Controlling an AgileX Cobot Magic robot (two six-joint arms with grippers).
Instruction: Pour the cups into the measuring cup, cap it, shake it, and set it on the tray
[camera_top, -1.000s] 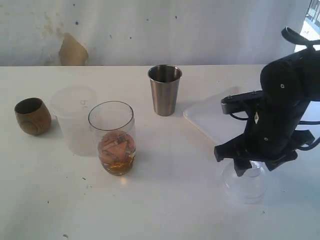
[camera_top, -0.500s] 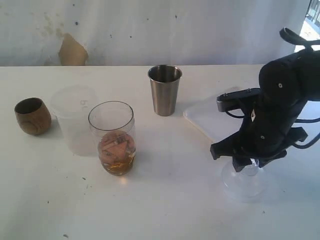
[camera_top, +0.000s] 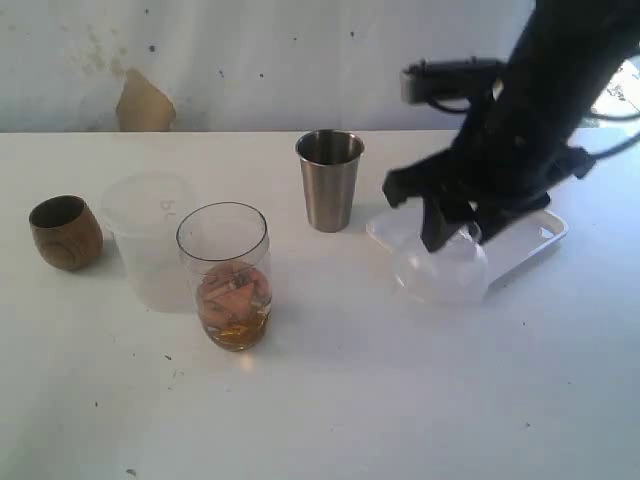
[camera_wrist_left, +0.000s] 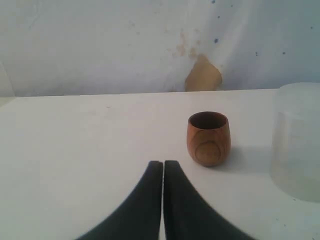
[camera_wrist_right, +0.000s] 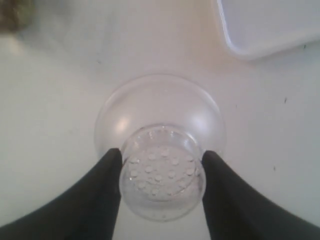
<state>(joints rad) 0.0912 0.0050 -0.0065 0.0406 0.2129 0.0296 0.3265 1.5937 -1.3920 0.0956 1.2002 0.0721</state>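
The measuring cup stands left of centre with brown liquid and bits in its base. Behind it is the frosted plastic cup. The brown wooden cup sits at the far left, and the steel tumbler stands upright in the middle. My right gripper is shut on the perforated neck of a clear domed cap, held in the air just short of the near left corner of the white tray. My left gripper is shut and empty, short of the wooden cup.
A white wall with a torn brown patch runs along the table's far edge. The right arm rises dark above the tray. The white tabletop stretches toward the front.
My right gripper closed on the cap, lifted it off the table at the front right and carried it up and left toward the tray's corner. The cups stayed put.
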